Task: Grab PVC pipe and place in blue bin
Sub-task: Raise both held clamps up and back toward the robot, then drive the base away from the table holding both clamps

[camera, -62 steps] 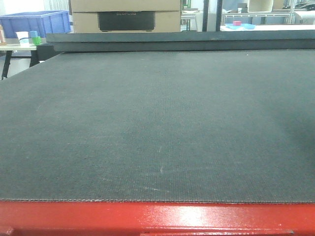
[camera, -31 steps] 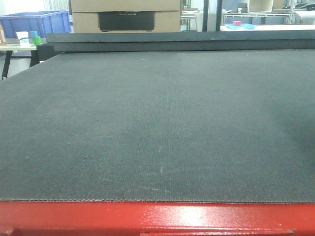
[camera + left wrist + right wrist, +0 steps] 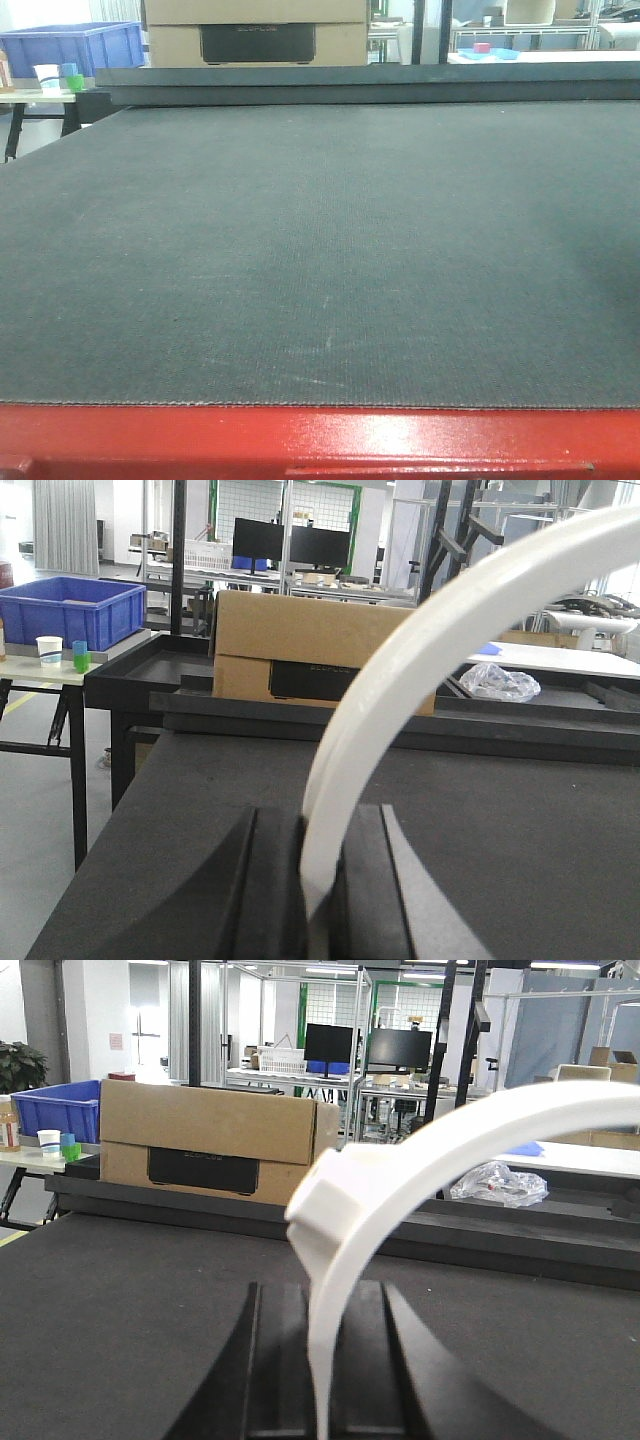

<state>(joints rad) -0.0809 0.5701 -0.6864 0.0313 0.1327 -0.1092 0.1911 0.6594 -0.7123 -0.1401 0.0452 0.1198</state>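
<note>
The PVC pipe is out of view; none lies on the dark mat [image 3: 320, 250] in the front view, and neither arm shows there. The blue bin [image 3: 70, 45] stands on a side table at the far left, also in the wrist views as the blue bin [image 3: 70, 610] and the blue bin [image 3: 60, 1108]. My left gripper [image 3: 318, 880] has its black jaws close together, with a white curved band [image 3: 420, 630] rising from the slot. My right gripper [image 3: 322, 1360] looks the same, its white band [image 3: 420, 1160] bearing a blocky lump.
A cardboard box [image 3: 255, 30] sits behind the mat on a raised black ledge [image 3: 360, 85]. A red edge [image 3: 320, 440] runs along the mat's front. A clear plastic bag [image 3: 497, 682] lies at the back right. Cups [image 3: 48, 650] stand beside the bin.
A faint shadow has darkened the mat at the right edge of the front view. Nothing else has moved.
</note>
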